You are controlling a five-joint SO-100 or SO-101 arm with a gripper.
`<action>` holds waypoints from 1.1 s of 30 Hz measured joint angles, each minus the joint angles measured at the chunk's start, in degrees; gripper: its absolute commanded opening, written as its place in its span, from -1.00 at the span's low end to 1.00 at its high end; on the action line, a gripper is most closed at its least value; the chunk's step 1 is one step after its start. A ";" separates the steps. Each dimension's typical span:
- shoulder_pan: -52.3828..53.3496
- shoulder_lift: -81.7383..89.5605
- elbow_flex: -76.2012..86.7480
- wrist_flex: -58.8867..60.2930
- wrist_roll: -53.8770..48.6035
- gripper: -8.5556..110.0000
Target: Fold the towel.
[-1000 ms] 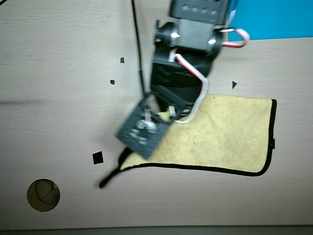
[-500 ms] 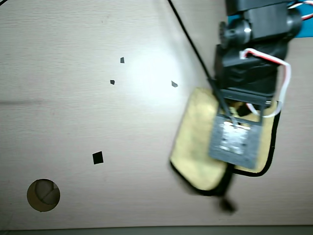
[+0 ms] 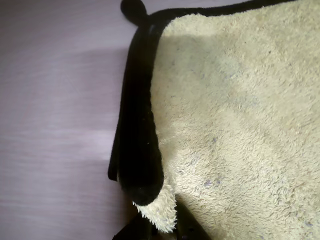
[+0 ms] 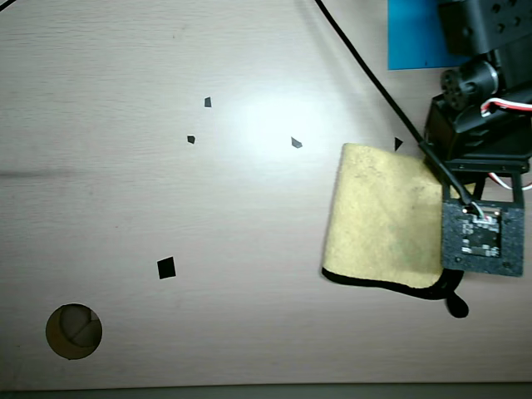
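Folding done | towel point(image 4: 382, 216) doubled over versus spread flat a second ago | gripper point(image 3: 159, 231) pinching towel corner at right edge | release next

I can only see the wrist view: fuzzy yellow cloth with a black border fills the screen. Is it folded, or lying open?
Observer: From overhead, the pale yellow fuzzy towel with black edging is doubled over, with the fold along its left side.
Operator: Where on the table is it?
Observer: Far right on the pale wooden table, with the black robot arm over its right edge.
Operator: Is anything else around?
Observer: A flat blue sheet lies beyond the towel at the top right, apart from it.
Operator: And the rest of the table?
Observer: There is a round hole in the tabletop at the bottom left.
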 measured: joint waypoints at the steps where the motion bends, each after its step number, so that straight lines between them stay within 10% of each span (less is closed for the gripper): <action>1: -0.18 0.00 0.00 -0.44 0.00 -0.86; 33: -2.90 2.46 9.84 -19.25 -8.00 -0.68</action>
